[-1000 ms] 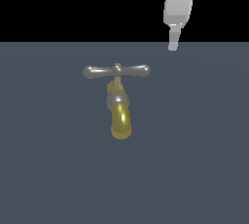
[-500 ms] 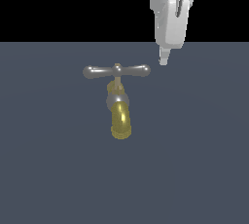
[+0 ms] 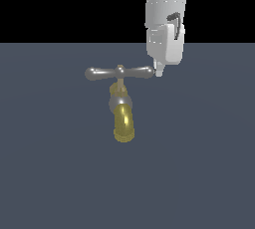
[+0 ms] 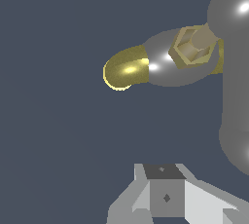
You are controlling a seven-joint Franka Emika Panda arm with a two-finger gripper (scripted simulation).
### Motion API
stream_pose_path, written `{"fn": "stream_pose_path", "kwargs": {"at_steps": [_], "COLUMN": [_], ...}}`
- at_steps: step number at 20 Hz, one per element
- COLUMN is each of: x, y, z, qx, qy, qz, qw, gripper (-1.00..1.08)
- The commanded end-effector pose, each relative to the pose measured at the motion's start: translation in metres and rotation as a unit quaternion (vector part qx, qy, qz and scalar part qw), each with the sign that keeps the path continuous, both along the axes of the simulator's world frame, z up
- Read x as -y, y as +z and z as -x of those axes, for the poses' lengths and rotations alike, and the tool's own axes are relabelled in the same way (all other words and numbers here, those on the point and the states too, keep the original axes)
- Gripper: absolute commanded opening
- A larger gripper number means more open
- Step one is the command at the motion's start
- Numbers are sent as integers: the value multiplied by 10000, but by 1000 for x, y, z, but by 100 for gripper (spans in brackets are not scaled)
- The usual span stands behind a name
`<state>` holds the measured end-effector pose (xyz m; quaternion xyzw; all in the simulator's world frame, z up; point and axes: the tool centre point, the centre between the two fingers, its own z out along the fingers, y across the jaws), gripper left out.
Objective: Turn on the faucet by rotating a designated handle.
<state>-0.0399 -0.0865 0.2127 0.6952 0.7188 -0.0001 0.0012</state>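
Slim glossy silver-grey crossbar handle [image 3: 119,72] seen just beside the white gripper [image 3: 159,71], golden-brass spouted faucet [image 3: 123,118] set lower, finger spacing not discernible.

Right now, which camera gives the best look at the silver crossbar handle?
The exterior view: the whole handle shows there, both rounded ends and the brass hub, with the tool by one end. The wrist view catches only part of the handle, large and cropped at the picture's edge.
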Motion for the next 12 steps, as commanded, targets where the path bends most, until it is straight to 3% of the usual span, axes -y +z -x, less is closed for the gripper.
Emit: {"fn": "stream_pose_path", "kwargs": {"at_steps": [1,12], "x": [-3,-9], "y": [-6,-15], "z": [-5,-12], "qx": [-1,-8], "qy": [171,453], "qz": [-4,-10], "qw": [9999,9990], "gripper": [-100,-100]}}
